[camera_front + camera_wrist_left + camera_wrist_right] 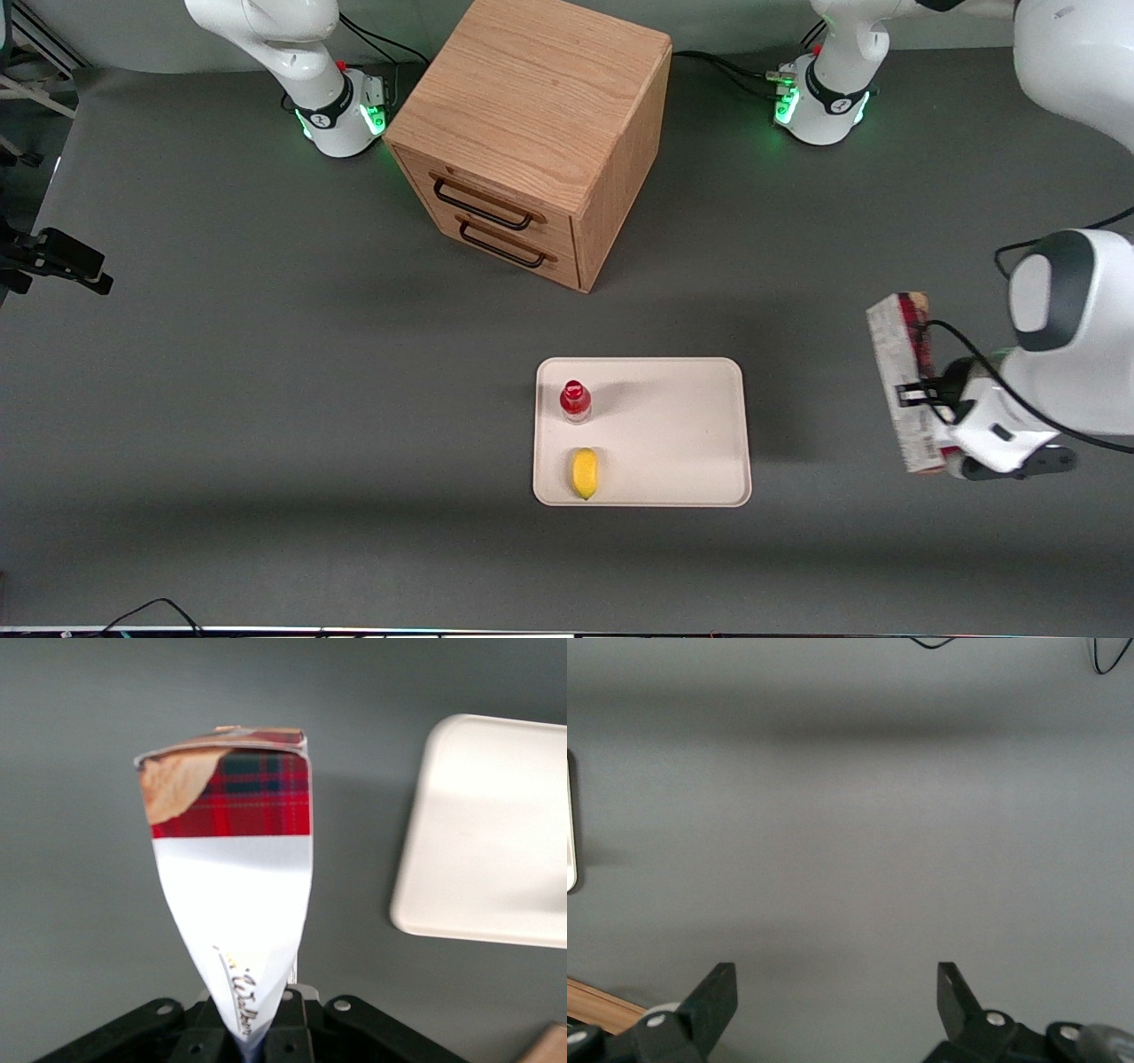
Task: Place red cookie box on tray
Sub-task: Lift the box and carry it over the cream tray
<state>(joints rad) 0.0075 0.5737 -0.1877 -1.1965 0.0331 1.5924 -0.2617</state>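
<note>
Grey table (266, 399); red cookie box (904, 381) in hand (921, 394), beside tray (691, 425).

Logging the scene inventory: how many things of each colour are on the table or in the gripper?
Red: 2, the red cookie box shut in the gripper, and the red-capped bottle
Yellow: 1, lemon
Cream: 1, tray
Wood: 1, drawer cabinet
Total: 5

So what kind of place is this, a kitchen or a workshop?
Likely a robot lab: arms bolted to a grey table, a staged cabinet and tray, and the gripper holding a cookie box above the table, beside the tray.
</note>
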